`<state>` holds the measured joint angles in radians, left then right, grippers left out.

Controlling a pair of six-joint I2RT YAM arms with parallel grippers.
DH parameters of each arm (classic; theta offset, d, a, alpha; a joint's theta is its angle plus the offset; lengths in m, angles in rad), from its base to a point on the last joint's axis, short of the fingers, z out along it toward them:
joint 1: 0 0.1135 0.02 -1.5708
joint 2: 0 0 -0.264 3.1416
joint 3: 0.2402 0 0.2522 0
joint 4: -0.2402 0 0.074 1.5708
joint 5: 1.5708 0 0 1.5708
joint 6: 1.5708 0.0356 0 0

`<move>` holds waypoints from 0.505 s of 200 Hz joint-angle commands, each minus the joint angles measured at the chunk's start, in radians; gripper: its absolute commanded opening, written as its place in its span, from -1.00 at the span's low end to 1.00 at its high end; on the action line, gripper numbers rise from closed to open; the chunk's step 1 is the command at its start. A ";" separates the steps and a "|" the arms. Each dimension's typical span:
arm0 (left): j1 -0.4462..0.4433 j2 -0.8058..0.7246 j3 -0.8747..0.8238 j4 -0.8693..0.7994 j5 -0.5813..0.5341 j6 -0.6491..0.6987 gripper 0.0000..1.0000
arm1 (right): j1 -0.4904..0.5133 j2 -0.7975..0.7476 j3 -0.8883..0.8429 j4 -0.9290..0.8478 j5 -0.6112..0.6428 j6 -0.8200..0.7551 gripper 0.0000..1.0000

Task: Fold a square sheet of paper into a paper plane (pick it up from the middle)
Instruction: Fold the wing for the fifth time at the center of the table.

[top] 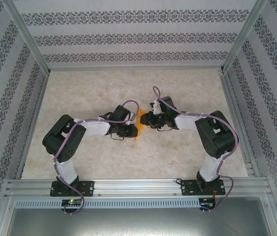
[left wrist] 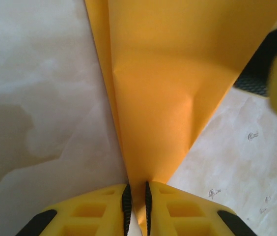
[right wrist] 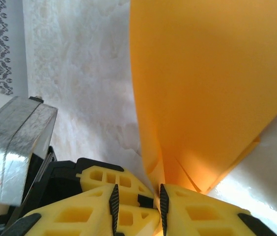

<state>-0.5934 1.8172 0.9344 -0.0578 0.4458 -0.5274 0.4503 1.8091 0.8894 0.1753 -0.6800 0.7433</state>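
My left end effector (left wrist: 137,196) pinched the folded orange paper (left wrist: 178,73) by its tip. The sheet widened straight ahead toward my right end effector (right wrist: 137,196), whose grip I couldn't tell.

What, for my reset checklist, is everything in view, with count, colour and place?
paper: one, bright orange, folded to a taper, at the table's centre between the grippers
table: one, beige marbled, under everything
walls: three, white with grey patterned bands, around the table
frame rail: one, silver, near edge, carrying both arm bases
cables: two, purple, along the arms
left arm and right arm: two, black and white, reaching inward
left gripper: one, yellow fingers, pinching the paper's narrow end
right gripper: one, yellow fingers, at the paper's side edge
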 commanded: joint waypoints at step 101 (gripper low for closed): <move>-0.006 0.015 0.000 0.043 -0.012 0.037 -0.54 | 0.005 0.119 0.130 -0.191 0.129 -0.153 -0.91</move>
<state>-0.5934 1.8130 0.9348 -0.0601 0.4492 -0.5240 0.4587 1.8900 0.9821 0.0357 -0.5964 0.6453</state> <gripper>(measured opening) 0.226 0.056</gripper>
